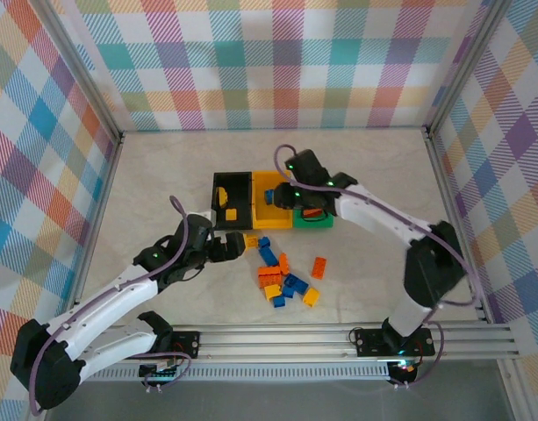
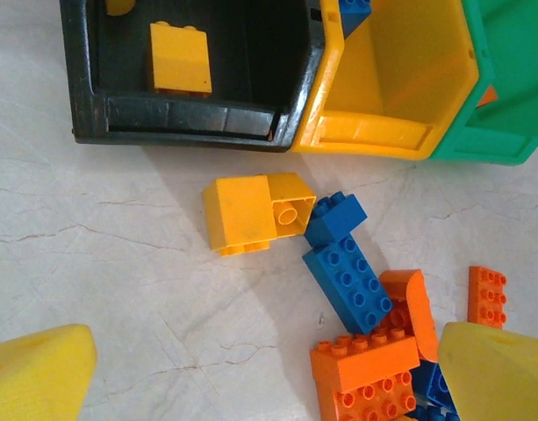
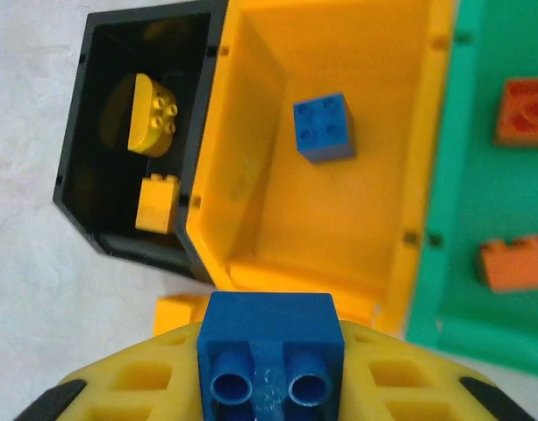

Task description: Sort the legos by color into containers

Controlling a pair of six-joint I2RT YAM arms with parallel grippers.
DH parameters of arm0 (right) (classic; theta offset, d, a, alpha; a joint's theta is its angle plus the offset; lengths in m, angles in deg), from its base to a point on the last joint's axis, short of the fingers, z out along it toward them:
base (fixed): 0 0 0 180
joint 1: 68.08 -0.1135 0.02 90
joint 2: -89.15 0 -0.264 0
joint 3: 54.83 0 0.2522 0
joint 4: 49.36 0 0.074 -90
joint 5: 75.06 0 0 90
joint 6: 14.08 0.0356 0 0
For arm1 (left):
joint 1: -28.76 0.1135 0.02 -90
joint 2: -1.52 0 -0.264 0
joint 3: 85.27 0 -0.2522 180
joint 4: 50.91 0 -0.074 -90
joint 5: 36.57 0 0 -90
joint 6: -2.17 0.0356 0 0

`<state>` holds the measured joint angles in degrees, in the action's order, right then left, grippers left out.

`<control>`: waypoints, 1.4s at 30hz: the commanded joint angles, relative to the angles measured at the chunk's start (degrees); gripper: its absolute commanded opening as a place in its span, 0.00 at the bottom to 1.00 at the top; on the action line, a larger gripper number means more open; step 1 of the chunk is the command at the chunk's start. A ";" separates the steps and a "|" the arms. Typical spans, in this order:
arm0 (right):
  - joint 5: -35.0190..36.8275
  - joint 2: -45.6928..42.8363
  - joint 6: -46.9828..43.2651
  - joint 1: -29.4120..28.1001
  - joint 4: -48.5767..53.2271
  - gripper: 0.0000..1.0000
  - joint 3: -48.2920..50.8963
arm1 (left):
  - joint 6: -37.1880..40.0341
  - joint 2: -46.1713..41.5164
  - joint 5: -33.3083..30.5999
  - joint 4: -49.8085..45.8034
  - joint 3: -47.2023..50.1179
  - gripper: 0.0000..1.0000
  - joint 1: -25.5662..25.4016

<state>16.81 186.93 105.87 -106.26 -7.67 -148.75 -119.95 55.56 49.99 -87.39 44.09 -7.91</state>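
The containers stand in a row: black bin (image 1: 232, 197), yellow-orange bin (image 1: 269, 206), green bin (image 1: 314, 219). My right gripper (image 3: 270, 373) is shut on a blue lego (image 3: 270, 338) and hangs over the near edge of the yellow-orange bin (image 3: 339, 219), where another blue brick (image 3: 324, 129) lies. Two yellow bricks (image 3: 156, 203) sit in the black bin (image 3: 84, 132), and orange bricks (image 3: 512, 263) lie in the green bin (image 3: 453, 289). My left gripper (image 2: 269, 386) is open above the table, left of the loose pile. A yellow brick (image 2: 242, 213), a blue one (image 2: 349, 282) and an orange one (image 2: 365, 364) lie ahead of it.
Several loose legos (image 1: 282, 276) in blue, orange and yellow lie on the marble-look table in front of the bins. Checkered walls and metal posts (image 1: 97, 105) enclose the table. A rail (image 1: 339, 333) runs along the near edge.
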 commanded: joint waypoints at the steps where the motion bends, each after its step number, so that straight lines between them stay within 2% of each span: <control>1: 1.05 7.15 -2.49 0.03 1.25 0.34 -6.59 | 0.83 -1.85 1.16 -1.63 1.01 1.00 -0.42; 7: 5.58 16.19 -2.03 0.12 4.56 0.42 -16.85 | 0.46 -2.07 2.20 -1.70 1.82 1.00 -0.51; 12: 6.16 17.40 -1.16 0.16 5.91 0.73 -20.58 | 0.81 -1.42 2.51 -1.68 1.83 1.00 -0.94; 15: 6.13 14.45 -0.78 0.12 4.93 0.81 -18.59 | 1.57 0.10 3.44 -1.27 1.15 1.00 -2.30; 20: 4.64 5.77 0.41 0.12 0.73 0.84 -8.47 | 2.94 7.26 0.70 -0.81 -2.11 0.97 -9.73; 27: 4.81 -5.32 1.42 0.12 -2.66 0.85 5.66 | 5.66 23.36 -4.40 0.19 -8.26 0.92 -19.52; 33: 5.37 -11.24 2.31 0.16 -3.72 0.86 12.08 | 6.72 30.19 -9.01 1.45 -12.29 0.92 -20.33; 36: 5.49 -13.18 2.91 0.12 -4.44 0.86 13.92 | 6.03 32.25 -11.10 2.56 -14.29 0.89 -20.04; 39: 5.84 -14.48 2.91 0.12 -4.61 0.86 14.92 | 4.45 34.76 -10.72 4.25 -15.36 0.83 -17.93; 42: 6.43 -15.58 2.70 0.12 -4.69 0.86 15.55 | 3.33 37.67 -10.24 5.72 -16.73 0.82 -16.62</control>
<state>22.05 173.40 108.08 -106.26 -10.43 -133.89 -115.36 91.02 41.01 -83.66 29.05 -25.87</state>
